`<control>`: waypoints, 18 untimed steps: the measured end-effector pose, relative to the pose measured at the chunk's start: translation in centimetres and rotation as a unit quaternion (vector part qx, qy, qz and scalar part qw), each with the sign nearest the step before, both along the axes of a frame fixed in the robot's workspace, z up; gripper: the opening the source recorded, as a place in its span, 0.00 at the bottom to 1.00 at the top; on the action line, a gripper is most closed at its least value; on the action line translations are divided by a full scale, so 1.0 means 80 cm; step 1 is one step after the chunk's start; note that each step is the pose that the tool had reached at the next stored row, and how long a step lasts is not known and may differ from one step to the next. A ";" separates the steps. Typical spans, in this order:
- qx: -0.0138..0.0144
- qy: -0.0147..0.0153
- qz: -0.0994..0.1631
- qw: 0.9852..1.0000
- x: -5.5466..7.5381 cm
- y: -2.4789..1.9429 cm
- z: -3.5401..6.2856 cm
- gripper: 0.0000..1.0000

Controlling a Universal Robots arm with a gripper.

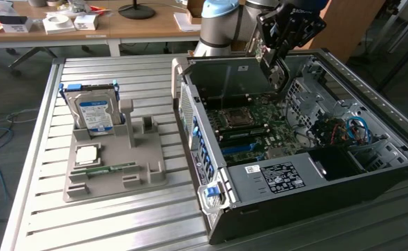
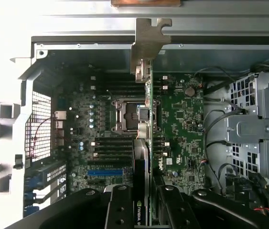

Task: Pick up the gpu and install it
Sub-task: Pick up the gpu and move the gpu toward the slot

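My gripper (image 2: 142, 204), clenched on the edge-on gpu (image 2: 141, 162), holds it over the motherboard (image 2: 184, 114) inside the open computer case (image 1: 260, 212).

Exterior cam's up high, angled down over the table (image 1: 120, 219) and open PC case (image 1: 302, 214). Wrist cam's much closer, staring along the gpu (image 2: 141, 171) into that case; both catch the motherboard (image 1: 256, 133).

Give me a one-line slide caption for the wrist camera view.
Gripper holds the graphics card edge-on over the motherboard inside the open computer case.
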State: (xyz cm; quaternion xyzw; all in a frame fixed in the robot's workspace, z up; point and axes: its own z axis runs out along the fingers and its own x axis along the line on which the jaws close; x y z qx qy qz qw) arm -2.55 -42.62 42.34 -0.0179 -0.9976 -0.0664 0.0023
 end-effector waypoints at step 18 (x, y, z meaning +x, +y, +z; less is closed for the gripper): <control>0.000 0.000 0.000 1.000 0.008 -0.0032 -0.001 0.26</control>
